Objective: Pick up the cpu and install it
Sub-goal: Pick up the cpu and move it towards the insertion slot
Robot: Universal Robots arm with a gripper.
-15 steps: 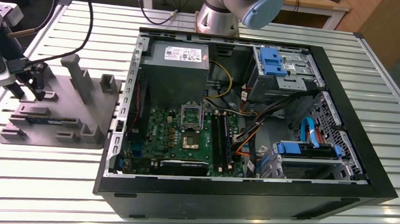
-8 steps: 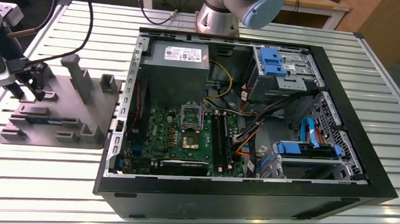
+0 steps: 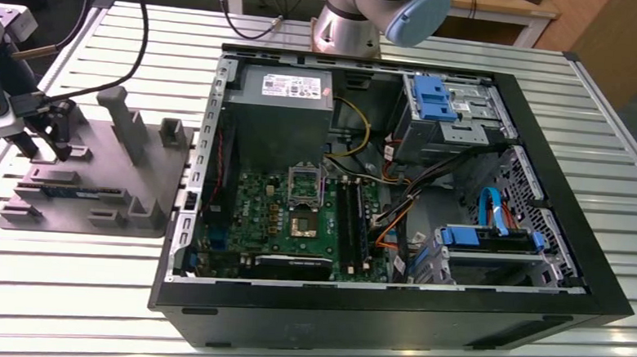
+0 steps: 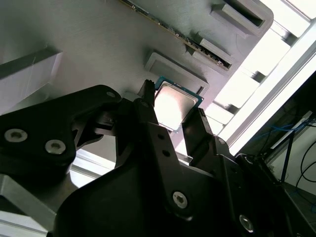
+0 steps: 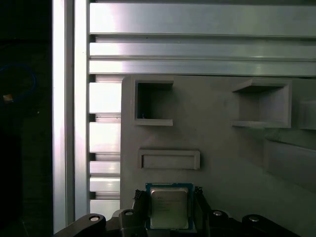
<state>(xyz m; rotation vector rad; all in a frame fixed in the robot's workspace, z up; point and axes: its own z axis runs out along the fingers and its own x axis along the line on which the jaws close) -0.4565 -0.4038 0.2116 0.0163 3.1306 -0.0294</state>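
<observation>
Down at the exterior view's left, the black gripper (image 3: 42, 152) hangs low over a grey moulded tray (image 3: 101, 167) that lies on the slatted aluminium tabletop (image 3: 73, 296). In both wrist views the small flat square cpu (image 4: 174, 104) (image 5: 169, 207), silvery-grey on top with a thin green rim, sits between the two black fingers (image 4: 148, 121) (image 5: 139, 203). The fingers are drawn in narrowly against two opposite edges of the cpu, holding it. Just beyond the cpu in the first wrist view is a shallow rectangular slot (image 5: 170, 159) moulded into the tray, with two deeper square pockets (image 5: 153, 101) farther off. Whether the cpu is lifted clear of the tray or resting on it cannot be told.

Well apart, toward the exterior view's right, an open black computer case (image 3: 398, 322) lies on its side on the tabletop. Inside it, a green motherboard (image 3: 240, 215) carries a metal-framed square socket (image 3: 303, 220) with its greenish-gold centre showing. A big grey box with a white label (image 3: 279, 103) sits beyond the socket
</observation>
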